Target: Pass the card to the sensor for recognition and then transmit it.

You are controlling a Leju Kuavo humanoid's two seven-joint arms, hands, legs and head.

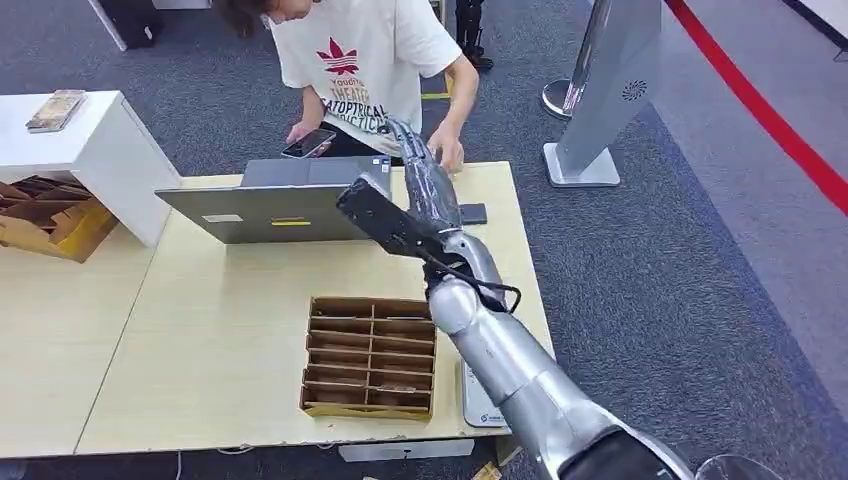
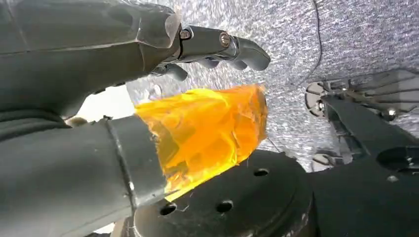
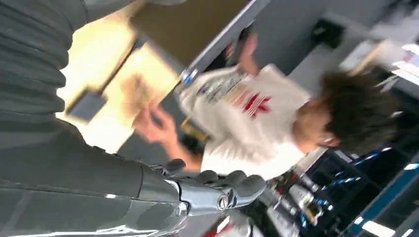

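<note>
Silver right arm (image 1: 500,360) rises from the lower edge of the head view and stretches across the tabletop (image 1: 220,330) toward a person in a white T-shirt (image 1: 365,50) on the far side. The right hand (image 1: 402,135) hangs above the far edge, close to the person's hand. In the right wrist view its fingers (image 3: 237,183) lie side by side, slightly bent; I cannot tell whether they hold anything.

No frame shows the card plainly. 1 small dark flat rectangle (image 1: 473,213) lies on the tabletop just beside the forearm, and I cannot tell if it is the card. A white device (image 1: 480,400) sits at the near edge, beside a brown divided tray (image 1: 370,355). An open laptop (image 1: 270,205) stands near the person, who holds a phone (image 1: 308,143).

The left hand (image 2: 99,54) hangs over grey carpet (image 2: 356,34), its fingers (image 2: 242,49) apart from the orange-wrapped thumb (image 2: 207,128), holding nothing.
</note>
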